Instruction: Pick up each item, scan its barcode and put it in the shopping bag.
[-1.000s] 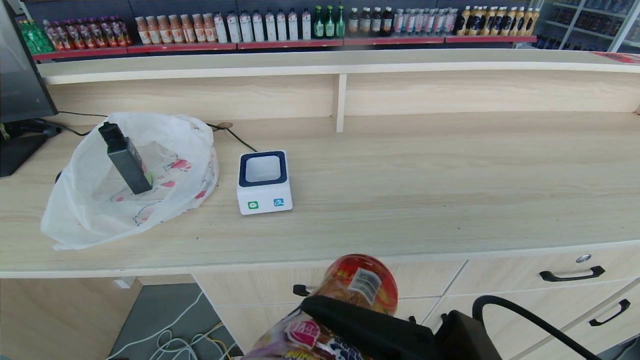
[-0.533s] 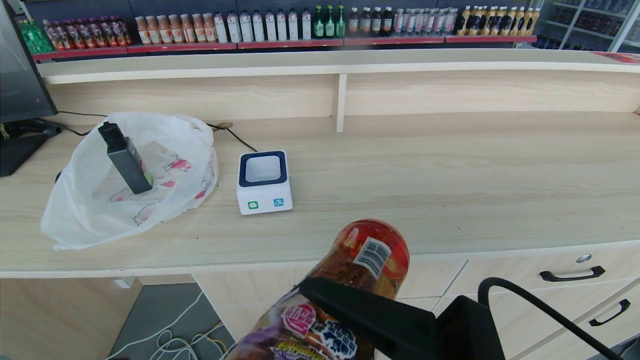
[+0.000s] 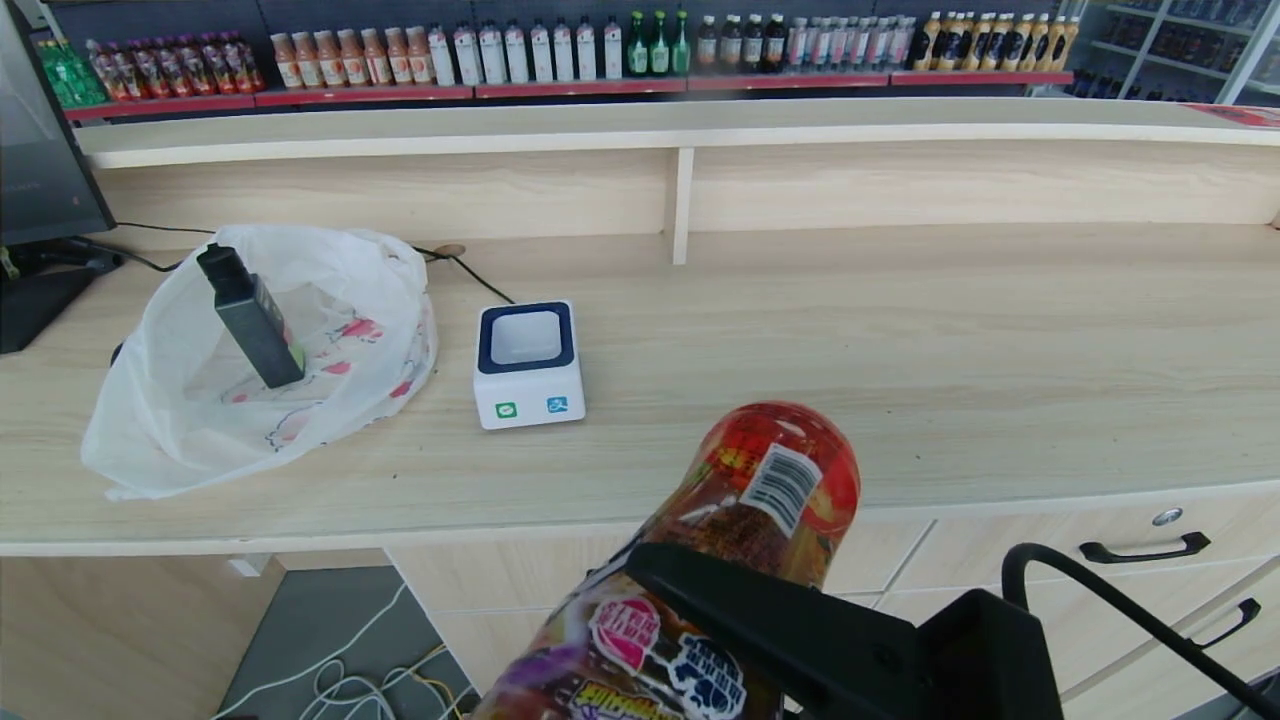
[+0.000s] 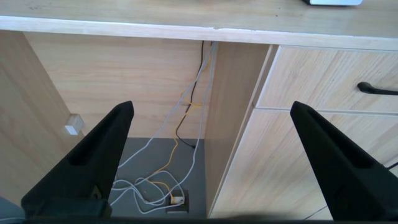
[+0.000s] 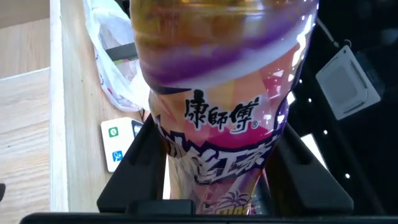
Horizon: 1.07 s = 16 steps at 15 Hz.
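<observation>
A drink bottle (image 3: pixel 760 500) with a red and purple label is gripped by my right gripper (image 3: pixel 640 610), which is shut on its body. It is held tilted above the counter's front edge, base pointing away, with a barcode sticker (image 3: pixel 780 487) facing up. In the right wrist view the bottle (image 5: pixel 230 93) sits between the two black fingers (image 5: pixel 143 162). The white scanner (image 3: pixel 527 363) stands on the counter, left of and beyond the bottle. A white shopping bag (image 3: pixel 350 280) lies open left of the scanner, with a dark bottle (image 3: pixel 250 315) leaning inside. My left gripper (image 4: pixel 214 155) hangs open in front of the counter.
A monitor (image 3: pixel 40 150) stands at the far left, its cable running behind the bag. A raised shelf (image 3: pixel 680 130) backs the counter (image 3: pixel 900 340). Drawers with black handles (image 3: pixel 1145 550) lie under the counter's right side. Cables (image 4: pixel 186 143) hang in the recess before the left gripper.
My right gripper has turned the bottle while hardly moving from its place. The bag, scanner and left arm's surroundings have stayed put.
</observation>
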Available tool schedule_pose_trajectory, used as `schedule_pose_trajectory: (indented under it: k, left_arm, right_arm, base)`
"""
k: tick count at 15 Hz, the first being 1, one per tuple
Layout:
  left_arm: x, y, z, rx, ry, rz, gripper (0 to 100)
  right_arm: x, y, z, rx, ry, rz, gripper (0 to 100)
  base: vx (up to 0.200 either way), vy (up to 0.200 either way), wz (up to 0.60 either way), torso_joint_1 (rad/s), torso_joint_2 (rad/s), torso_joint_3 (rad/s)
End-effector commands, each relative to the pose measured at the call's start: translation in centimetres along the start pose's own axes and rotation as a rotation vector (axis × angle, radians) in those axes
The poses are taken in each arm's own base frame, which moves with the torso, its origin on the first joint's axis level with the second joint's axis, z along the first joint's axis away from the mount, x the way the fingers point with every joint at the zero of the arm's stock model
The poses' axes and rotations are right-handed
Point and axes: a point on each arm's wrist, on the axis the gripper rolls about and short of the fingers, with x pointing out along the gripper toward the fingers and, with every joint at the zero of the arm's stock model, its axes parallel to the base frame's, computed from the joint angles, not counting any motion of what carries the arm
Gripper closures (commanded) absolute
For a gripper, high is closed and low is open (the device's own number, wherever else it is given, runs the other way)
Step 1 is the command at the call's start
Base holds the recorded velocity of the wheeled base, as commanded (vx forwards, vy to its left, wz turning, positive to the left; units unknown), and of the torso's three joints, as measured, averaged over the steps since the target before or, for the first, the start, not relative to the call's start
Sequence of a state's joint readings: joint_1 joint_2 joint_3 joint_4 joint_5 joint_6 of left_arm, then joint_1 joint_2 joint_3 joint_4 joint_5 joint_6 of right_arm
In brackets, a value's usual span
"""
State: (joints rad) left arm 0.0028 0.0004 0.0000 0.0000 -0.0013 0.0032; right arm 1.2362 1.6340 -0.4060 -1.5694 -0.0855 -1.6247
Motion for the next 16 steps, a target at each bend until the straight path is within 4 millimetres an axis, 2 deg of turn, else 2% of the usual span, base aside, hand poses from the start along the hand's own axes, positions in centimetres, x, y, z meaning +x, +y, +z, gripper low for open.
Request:
schedule_pose_trajectory:
  k: [1, 16]
  left_arm:
    - [0.0, 0.0, 0.0, 0.0, 0.0, 0.0, 0]
    - [0.0, 0.0, 0.0, 0.0, 0.0, 0.0, 0]
  right_arm:
    - [-0.21, -0.43, -0.03, -0.022, 0.0, -0.015, 100]
    - [-0.42, -0.71, -0.03, -0.04, -0.001, -0.022, 100]
  base:
    - [0.0, 0.0, 0.0, 0.0, 0.0, 0.0]
    - [0.0, 0.0, 0.0, 0.0, 0.0, 0.0]
